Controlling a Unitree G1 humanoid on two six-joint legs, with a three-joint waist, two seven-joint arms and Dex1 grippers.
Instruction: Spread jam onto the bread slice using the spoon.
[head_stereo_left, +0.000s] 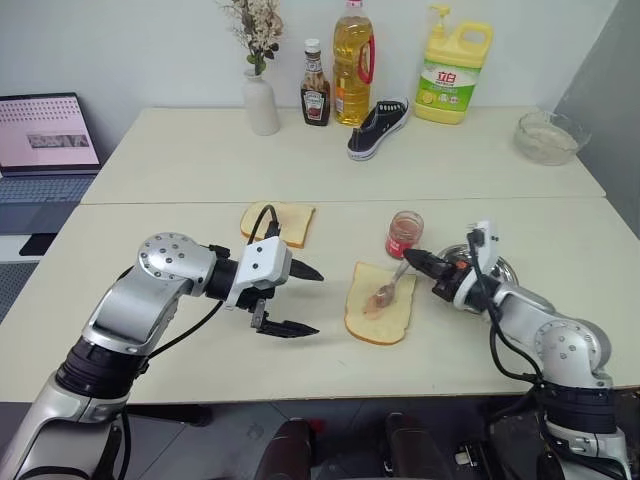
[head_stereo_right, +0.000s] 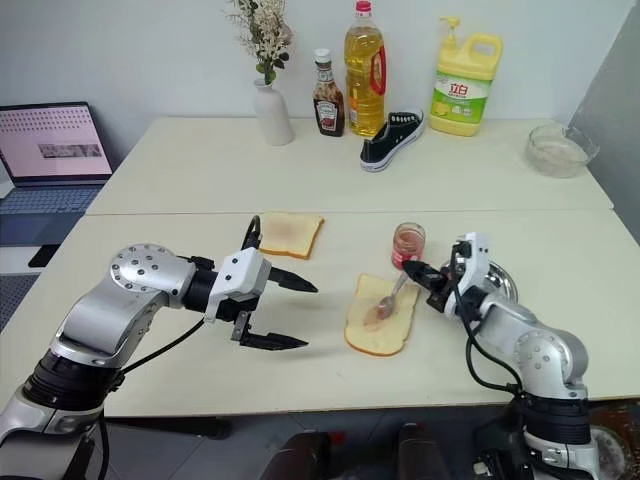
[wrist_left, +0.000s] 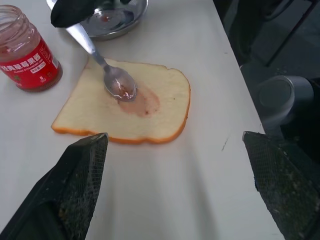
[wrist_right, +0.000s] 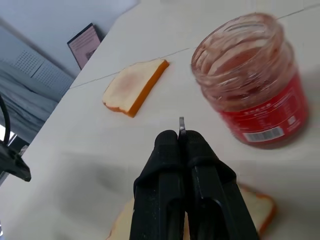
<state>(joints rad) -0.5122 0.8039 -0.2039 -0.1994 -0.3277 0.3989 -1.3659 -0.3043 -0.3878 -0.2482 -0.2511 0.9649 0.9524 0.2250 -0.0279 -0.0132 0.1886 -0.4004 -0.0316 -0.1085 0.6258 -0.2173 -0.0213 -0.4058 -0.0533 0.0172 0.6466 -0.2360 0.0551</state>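
Centrally, pale cream toast slice (head_stereo_left: 381, 304) with a red jam smear flat on the cream worktop (head_stereo_left: 200, 170), slim silver spoon (head_stereo_left: 389, 289) bowl resting on it, handle clenched in right claw (head_stereo_left: 420, 259), small red-labelled jam jar (head_stereo_left: 403, 234) at one o'clock, left claw (head_stereo_left: 300, 299) released at nine o'clock.

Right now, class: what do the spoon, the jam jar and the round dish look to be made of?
Spoon: polished metal, silvery and reflective, its bowl smeared red.
Jar: probably clear glass, since the red jam shows through; red paper-like label.
Dish: shiny metal, likely steel, mirror-like reflections.
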